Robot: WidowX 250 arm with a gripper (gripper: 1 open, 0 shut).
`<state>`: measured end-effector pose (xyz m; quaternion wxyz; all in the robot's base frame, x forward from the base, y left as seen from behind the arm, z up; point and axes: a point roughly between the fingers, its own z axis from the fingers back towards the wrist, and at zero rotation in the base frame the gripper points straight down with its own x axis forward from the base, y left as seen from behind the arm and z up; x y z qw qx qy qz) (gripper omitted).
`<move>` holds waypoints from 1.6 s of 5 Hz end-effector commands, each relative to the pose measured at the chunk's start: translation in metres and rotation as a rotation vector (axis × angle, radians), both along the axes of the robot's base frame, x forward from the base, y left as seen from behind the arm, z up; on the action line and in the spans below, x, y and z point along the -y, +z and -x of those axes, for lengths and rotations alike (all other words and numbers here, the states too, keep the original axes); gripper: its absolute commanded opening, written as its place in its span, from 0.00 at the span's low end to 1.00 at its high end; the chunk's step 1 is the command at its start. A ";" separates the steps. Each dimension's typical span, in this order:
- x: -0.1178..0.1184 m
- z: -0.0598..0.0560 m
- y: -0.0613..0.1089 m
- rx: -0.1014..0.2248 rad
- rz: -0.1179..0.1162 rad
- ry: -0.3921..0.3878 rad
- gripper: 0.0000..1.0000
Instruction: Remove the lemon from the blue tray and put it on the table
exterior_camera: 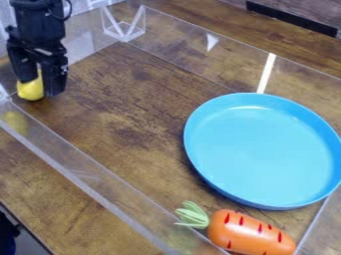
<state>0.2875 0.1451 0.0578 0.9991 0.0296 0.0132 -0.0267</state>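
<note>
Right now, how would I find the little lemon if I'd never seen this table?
Start at the big blue tray on the brown table, then look across to the far left corner. There, between the open black gripper's fingers, sits the lemon: small, smooth and yellow, unlike the orange carrot.

walls: clear acrylic panels | backdrop: pale at upper left | light: window glare streak

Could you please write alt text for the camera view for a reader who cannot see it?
A yellow lemon lies on the dark wooden table at far left, between the fingers of an open black gripper. An empty blue tray sits at right, with an orange toy carrot in front of it.
</note>
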 end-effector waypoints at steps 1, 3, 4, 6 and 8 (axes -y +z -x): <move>-0.022 -0.007 0.023 0.089 -0.050 0.010 1.00; -0.035 -0.013 0.010 0.087 -0.063 -0.003 1.00; -0.037 -0.015 0.002 0.088 -0.071 -0.004 1.00; -0.039 -0.021 -0.001 0.089 -0.114 -0.018 0.00; -0.040 -0.026 0.005 0.090 -0.151 -0.029 0.00</move>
